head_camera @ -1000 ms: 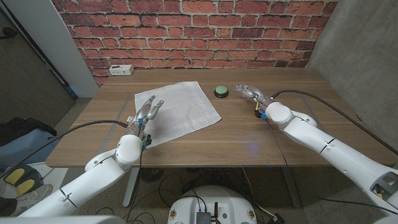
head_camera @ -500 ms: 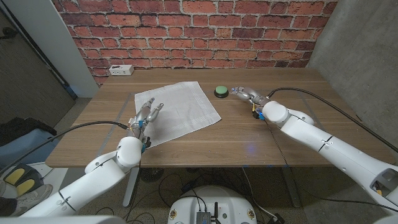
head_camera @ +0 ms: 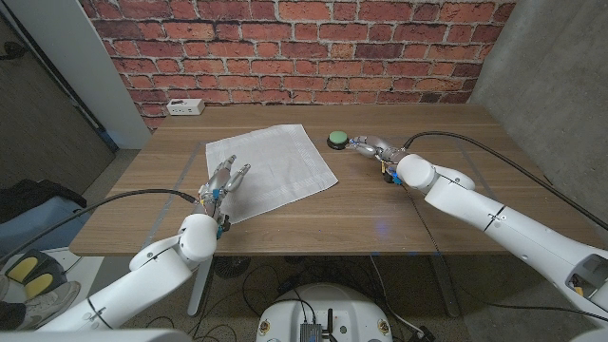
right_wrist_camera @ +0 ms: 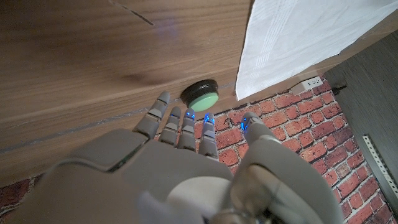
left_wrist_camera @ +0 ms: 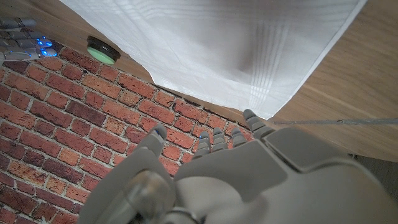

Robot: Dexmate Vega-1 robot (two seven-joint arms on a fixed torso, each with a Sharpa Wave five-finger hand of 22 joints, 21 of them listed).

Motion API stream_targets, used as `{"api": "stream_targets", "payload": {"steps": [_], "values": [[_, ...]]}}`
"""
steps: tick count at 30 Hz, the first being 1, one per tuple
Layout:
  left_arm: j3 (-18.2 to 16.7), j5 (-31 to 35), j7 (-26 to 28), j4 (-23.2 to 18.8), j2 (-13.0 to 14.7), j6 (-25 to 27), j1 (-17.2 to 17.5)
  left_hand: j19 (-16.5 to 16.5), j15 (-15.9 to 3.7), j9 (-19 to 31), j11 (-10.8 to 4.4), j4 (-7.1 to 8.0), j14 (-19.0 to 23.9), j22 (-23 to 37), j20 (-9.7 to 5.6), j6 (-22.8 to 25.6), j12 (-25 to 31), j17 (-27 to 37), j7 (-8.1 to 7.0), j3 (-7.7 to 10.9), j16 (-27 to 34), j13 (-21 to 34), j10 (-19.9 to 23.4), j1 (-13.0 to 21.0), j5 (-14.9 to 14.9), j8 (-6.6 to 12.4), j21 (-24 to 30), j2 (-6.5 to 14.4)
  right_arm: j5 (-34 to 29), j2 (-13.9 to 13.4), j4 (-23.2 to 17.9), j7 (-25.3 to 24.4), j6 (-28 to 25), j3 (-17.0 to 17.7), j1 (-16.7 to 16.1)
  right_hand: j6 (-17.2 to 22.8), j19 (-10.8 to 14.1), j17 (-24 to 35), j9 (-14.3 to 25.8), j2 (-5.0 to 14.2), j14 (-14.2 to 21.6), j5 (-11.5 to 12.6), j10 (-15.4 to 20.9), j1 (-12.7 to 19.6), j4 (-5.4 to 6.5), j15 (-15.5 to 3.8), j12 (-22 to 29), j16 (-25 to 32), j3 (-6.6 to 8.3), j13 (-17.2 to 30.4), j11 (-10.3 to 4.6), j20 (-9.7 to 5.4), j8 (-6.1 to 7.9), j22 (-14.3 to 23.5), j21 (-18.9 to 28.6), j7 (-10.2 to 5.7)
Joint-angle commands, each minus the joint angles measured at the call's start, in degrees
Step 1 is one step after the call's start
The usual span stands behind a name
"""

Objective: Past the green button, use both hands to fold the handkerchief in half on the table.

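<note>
- The right hand (head_camera: 369, 145) has been carried leftward across the table (head_camera: 399, 204) over the last second, from a spot well to the right of the green button (head_camera: 337, 141) to one just beside it.
- Its fingertips are now seen almost at the button's right edge; whether they touch it cannot be told from the head view.
- In the right wrist view the fingers (right_wrist_camera: 180, 127) are spread apart and empty, reaching toward the green button (right_wrist_camera: 203, 95), with a thin gap apparently left between them.
- The left hand (head_camera: 223, 178) has been shifted only slightly; it is held over the near left part of the handkerchief (head_camera: 275, 166), fingers apart, nothing gripped.
- In the left wrist view the handkerchief (left_wrist_camera: 236, 43) is seen lying flat and unfolded beyond the fingers (left_wrist_camera: 214, 142), its far left corner closest to them.
- The handkerchief has not been moved: it is spread open on the left half of the table, left of the button.
- From this it is judged that the button step is about to be made and that folding has not yet been started.
- A cloth edge will have to be taken by each hand afterward, so the right hand must be brought further left.
</note>
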Motion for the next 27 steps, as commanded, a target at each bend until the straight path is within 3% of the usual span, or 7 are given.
{"api": "stream_targets", "payload": {"steps": [1, 22, 24, 27], "values": [[-1.2, -0.2, 0.3, -1.7, 0.8, 1.0, 2.8, -0.3, 0.03, 0.1, -0.13, 0.19, -0.2, 0.3, 0.32, -0.3, 0.2, 0.1, -0.32, 0.45, -0.1, 0.2, -0.1, 0.7, -0.2, -0.09, -0.2, 0.4, -4.9, -0.1, -1.9, 1.9, -3.4, -2.6, 1.0, 0.9, 0.5, 0.3, 0.3, 0.24, 0.4, 0.2, 0.8, 0.8, 0.08, -0.43, 0.5, 0.3, 0.48, 0.2, -0.09, -0.29, 0.11, 0.3, 0.0, -0.15], [-2.3, -0.1, -0.1, -2.9, 2.2, 2.2, 5.1, -1.2, -0.26, 0.1, -0.5, 0.29, 0.7, 0.3, 1.44, 0.2, 0.5, 0.1, -0.33, 0.64, 0.0, 0.2, 0.9, 1.0, -0.3, -0.03, -1.0, 0.2, -16.2, -0.3, -5.5, 2.5, -6.6, -6.8, 0.8, 5.6, 3.2, 0.1, 0.3, 0.23, 4.1, 0.2, 5.2, 3.3, -0.53, -1.96, 1.5, 1.3, 2.16, 0.1, -0.49, -0.92, 0.81, 0.2, 0.5, -0.14], [-2.1, 0.1, 0.0, -3.4, 2.2, 3.4, 5.0, -1.4, -0.29, 0.1, -0.53, 0.28, 0.7, 0.4, 1.82, 0.3, 0.5, 0.1, -0.65, 0.67, 0.0, 0.2, 1.2, 1.0, -0.3, -0.03, -1.1, 0.2, -17.2, -0.3, -5.5, 2.8, -6.4, -7.2, 0.9, 5.9, 3.4, 0.0, 0.3, 0.23, 4.3, 0.2, 5.3, 3.5, -0.61, -2.11, 1.5, 1.3, 2.27, 0.1, -0.51, -0.99, 0.86, 0.2, 0.5, -0.12], [-1.6, 0.6, 0.3, -4.0, 2.3, 5.3, 4.8, -2.3, 0.43, 0.1, -0.93, 0.12, 0.6, 0.4, 3.65, 0.5, 0.6, 0.1, -1.04, 0.77, 0.0, 0.2, 1.6, 1.3, -0.4, -0.04, -1.7, 0.0, -19.2, -0.2, -5.5, 2.8, -6.3, -7.8, 0.9, 6.6, 3.9, -0.1, 0.3, 0.17, 4.9, 0.2, 5.7, 4.5, -1.22, -2.58, 1.5, 1.3, 2.89, 0.1, -0.74, -1.21, 0.86, 0.2, 0.6, -0.26]]}}
